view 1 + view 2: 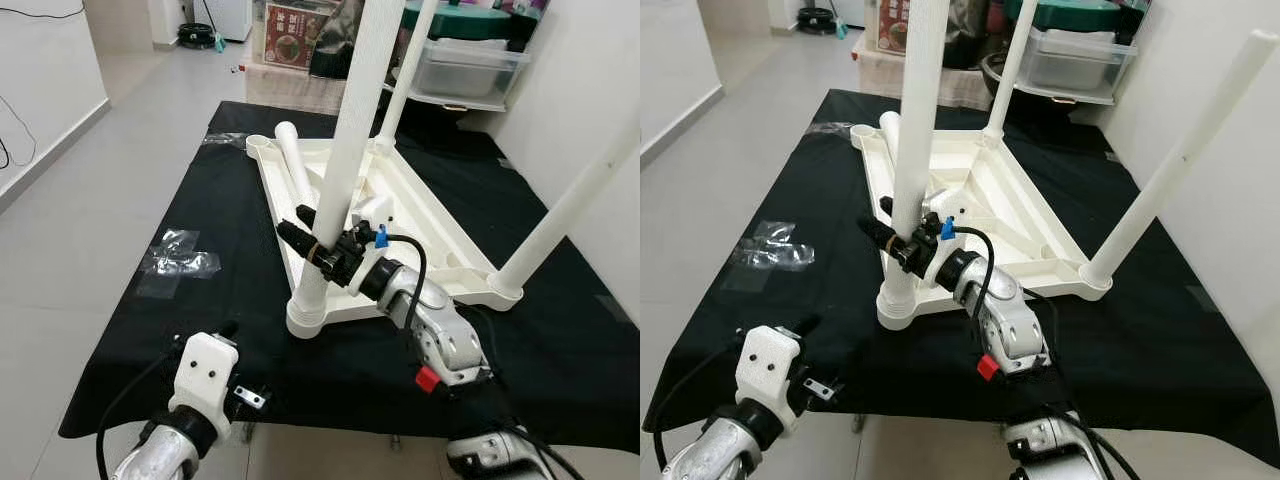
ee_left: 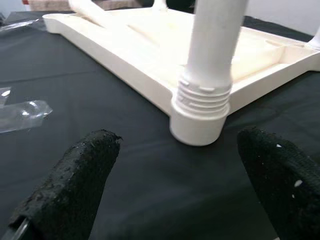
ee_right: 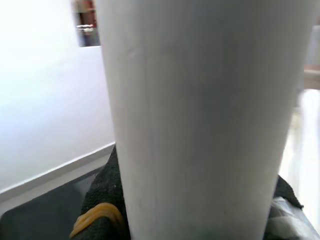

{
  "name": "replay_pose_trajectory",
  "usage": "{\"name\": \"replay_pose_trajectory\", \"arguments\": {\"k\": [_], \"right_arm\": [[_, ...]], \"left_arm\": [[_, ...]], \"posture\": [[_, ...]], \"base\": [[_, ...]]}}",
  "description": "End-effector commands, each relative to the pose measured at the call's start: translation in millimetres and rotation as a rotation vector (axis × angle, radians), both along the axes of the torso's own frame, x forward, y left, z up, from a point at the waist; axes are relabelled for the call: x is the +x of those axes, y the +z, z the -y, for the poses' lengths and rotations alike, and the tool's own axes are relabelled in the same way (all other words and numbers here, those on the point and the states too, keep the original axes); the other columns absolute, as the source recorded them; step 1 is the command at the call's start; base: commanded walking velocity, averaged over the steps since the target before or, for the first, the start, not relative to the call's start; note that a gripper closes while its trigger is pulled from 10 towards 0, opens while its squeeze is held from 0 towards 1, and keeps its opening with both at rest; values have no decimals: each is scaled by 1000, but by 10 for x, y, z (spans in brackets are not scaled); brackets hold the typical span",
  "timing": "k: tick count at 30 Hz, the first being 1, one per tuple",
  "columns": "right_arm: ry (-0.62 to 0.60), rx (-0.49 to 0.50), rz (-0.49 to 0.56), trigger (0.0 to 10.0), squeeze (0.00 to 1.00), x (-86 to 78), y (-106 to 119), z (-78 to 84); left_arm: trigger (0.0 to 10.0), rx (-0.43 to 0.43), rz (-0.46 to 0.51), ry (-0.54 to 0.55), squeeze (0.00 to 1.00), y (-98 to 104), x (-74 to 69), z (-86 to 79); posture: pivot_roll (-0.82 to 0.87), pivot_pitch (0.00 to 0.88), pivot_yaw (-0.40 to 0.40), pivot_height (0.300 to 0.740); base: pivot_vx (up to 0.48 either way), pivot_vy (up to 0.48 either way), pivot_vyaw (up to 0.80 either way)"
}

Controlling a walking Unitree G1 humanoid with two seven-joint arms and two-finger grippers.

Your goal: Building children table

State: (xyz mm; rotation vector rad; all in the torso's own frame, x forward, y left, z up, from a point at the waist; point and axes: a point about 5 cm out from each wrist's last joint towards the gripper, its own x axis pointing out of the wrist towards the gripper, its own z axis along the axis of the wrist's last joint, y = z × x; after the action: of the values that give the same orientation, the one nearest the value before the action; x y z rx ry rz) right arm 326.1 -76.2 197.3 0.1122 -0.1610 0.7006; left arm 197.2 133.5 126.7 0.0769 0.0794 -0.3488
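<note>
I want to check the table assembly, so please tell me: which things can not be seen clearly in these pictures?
- Near leg: its top is cut off by the upper edge in both eye views.
- Near corner socket: thread rings show in the left wrist view, but how deep the leg sits is hidden inside.
- Right claw: its far finger is partly hidden behind the leg.
- Box label: too small to read.

Evenly bright indoors, soft shadows on the black cloth (image 1: 120, 330), glare off crinkled plastic wrap (image 1: 178, 255), close-up table leg (image 3: 200, 120) blurred, washed-out.
</note>
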Motion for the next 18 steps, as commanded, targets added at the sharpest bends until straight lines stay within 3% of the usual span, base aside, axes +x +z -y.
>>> {"name": "replay_pose_trajectory", "arguments": {"k": [1,3,4,5,7,9,12,16,17,18], "right_arm": [[-240,-39,-102,0,0,49,-213,292],[-596,-43,-154,0,0,12,-257,472],[-706,-37,-174,0,0,-12,-270,519],[-706,-37,-174,0,0,-12,-270,519],[-890,12,-225,0,0,-81,-272,537],[-890,12,-225,0,0,-81,-272,537],[-1078,89,-322,0,0,-150,-303,438],[-1029,105,-344,0,0,-140,-291,302],[-974,113,-333,10000,0,-123,-275,256],[-974,113,-333,10000,0,-123,-275,256]], "left_arm": [[10000,-4,0,-11,0,-9,12,5],[10000,-3,6,-16,0,-2,42,11],[10000,-3,8,-17,0,0,50,16],[10000,-3,8,-17,0,0,50,16],[10000,-6,14,-24,0,11,57,35],[10000,-6,14,-24,0,11,57,35],[10000,-3,13,-33,0,5,43,54],[10000,0,10,-35,0,-5,28,57],[10000,1,9,-34,0,-10,26,54],[10000,1,9,-34,0,-10,26,54]], "posture": [[110,59,-123,740],[105,54,-118,740],[110,51,-118,740],[110,51,-118,740],[112,48,-116,740],[112,48,-116,740],[127,43,-124,740],[131,45,-130,740],[131,45,-130,740],[131,45,-130,740]], "base": [[0,0,0],[0,0,0],[0,0,0],[0,0,0],[0,0,0],[0,0,0],[0,0,0],[0,0,0],[0,0,0],[0,0,0]]}}
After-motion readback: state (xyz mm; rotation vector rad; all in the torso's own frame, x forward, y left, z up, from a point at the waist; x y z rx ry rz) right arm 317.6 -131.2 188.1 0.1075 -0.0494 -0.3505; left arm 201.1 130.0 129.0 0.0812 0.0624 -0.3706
